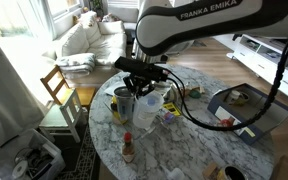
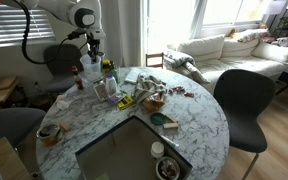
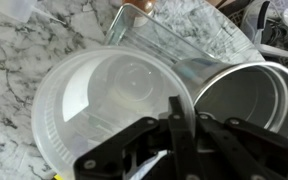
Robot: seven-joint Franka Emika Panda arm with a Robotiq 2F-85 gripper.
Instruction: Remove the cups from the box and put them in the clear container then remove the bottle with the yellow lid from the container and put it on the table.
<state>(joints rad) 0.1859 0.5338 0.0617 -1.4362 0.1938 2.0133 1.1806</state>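
Presently: black Robotiq gripper (image 3: 174, 128), jaws closed on the rim of the round see-through plastic tub (image 3: 99, 100), held up near the marble table's (image 2: 199, 125) edge; dull grey metal cup (image 3: 246, 95) just beside. Risk: descending, the tub could tip the cup.

A round marble table (image 2: 199, 125) stands in a living room. A dark chair (image 2: 246, 100) sits beside it, with a pale sofa (image 2: 219, 48) behind. A small red-capped bottle (image 1: 128, 148), maybe sauce, stands near the table's edge. A wooden chair (image 1: 59, 86) stands close by.
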